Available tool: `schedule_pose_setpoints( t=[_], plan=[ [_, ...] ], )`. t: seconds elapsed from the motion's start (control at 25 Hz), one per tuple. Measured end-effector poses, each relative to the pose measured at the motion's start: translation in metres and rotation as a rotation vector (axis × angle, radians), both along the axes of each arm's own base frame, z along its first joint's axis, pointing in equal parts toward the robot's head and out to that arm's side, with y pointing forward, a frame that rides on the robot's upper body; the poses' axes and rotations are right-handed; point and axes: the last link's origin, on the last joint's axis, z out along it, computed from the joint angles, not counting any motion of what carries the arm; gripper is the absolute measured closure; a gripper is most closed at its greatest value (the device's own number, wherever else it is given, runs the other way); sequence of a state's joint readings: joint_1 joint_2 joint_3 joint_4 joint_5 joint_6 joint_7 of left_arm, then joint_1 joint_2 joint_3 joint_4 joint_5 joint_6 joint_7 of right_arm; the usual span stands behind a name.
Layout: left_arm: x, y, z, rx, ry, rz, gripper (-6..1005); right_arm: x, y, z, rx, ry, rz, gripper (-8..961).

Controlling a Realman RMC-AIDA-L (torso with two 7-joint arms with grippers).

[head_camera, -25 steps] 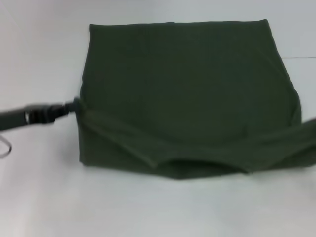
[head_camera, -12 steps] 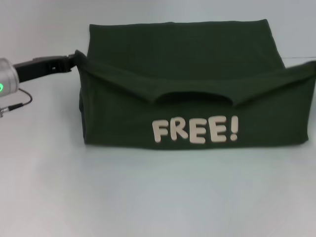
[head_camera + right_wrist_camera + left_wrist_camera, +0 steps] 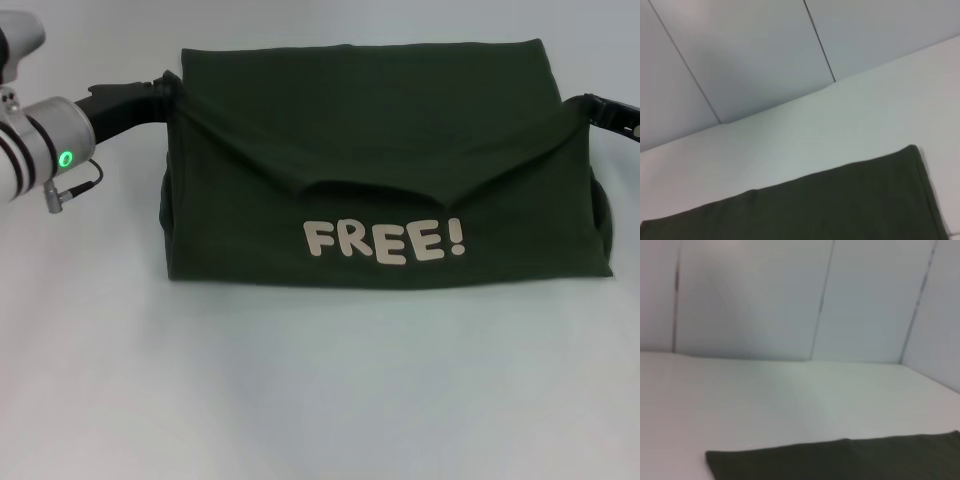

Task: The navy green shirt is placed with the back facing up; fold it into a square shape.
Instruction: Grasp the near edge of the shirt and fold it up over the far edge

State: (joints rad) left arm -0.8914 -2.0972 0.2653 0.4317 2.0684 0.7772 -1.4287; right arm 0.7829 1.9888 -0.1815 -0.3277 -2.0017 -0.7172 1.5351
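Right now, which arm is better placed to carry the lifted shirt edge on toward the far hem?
Neither alone. The left gripper holds the left corner of the navy green shirt and the right gripper holds the right corner, level with each other, so both should probably advance together.

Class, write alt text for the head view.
A dark green shirt printed "FREE!" lies on a white table, its near half lifted at both corners: left gripper at one, right gripper at the other.
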Motion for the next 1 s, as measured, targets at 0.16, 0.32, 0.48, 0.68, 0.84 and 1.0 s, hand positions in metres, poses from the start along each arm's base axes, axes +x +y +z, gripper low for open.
schedule_pose_setpoints(
  t=[0.16,0.32,0.48,0.68,0.84,1.0],
  plan=[
    [-0.002,-0.001,-0.009,0.061,0.023,-0.014,997,-0.001,0.0,-0.008,0.037,-0.014,-0.012,915],
    [-0.005,-0.003,-0.017,0.066,0.052,-0.01,989,0.002,-0.002,-0.015,0.04,-0.017,-0.031,915],
    [-0.006,-0.004,-0.021,0.064,0.068,-0.013,981,0.005,-0.005,-0.02,0.04,-0.02,-0.038,914],
    [-0.006,-0.006,-0.023,0.061,0.067,-0.011,970,0.005,-0.007,-0.024,0.04,-0.015,-0.039,916],
    [-0.007,-0.007,-0.024,0.064,0.067,-0.008,962,0.005,-0.009,-0.027,0.03,-0.019,-0.038,875],
    [-0.01,-0.008,-0.023,0.066,0.066,0.001,899,0.006,-0.011,-0.028,0.013,-0.042,-0.024,821]
  ],
)
